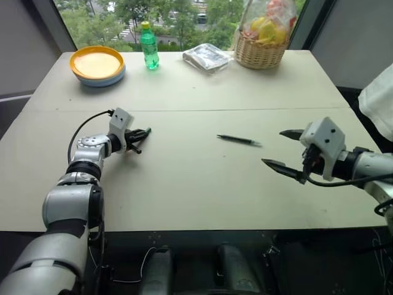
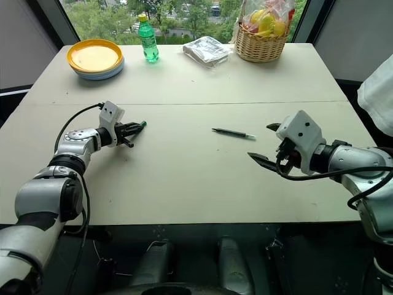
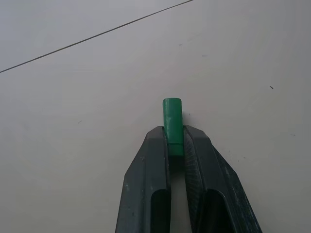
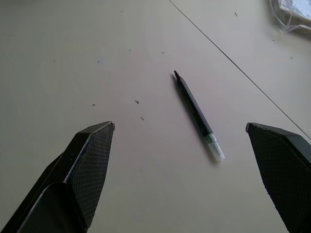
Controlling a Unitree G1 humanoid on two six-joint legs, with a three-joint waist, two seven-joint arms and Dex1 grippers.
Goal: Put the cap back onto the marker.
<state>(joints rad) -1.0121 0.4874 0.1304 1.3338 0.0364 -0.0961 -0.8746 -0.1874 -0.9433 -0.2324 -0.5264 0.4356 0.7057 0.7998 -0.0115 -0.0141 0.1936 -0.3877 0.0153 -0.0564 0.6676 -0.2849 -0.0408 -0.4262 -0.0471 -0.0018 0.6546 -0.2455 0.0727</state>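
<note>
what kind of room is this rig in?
Probably an office or lab room on an upper floor: a plain beige table pushed against a big window overlooking treetops, staged with props such as a wicker fruit basket and a green plastic bottle.

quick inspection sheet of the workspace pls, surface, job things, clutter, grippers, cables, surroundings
surface: pale table, a seam line running across it
job's things: marker lying uncapped mid-table; green cap pinched in the left gripper
clutter: yellow bowl, green bottle, plastic packet and fruit basket along the far edge
grippers: left shut on the cap; right gripper open, near the marker
cables: black cable at the left wrist
surroundings: window with trees behind
</note>
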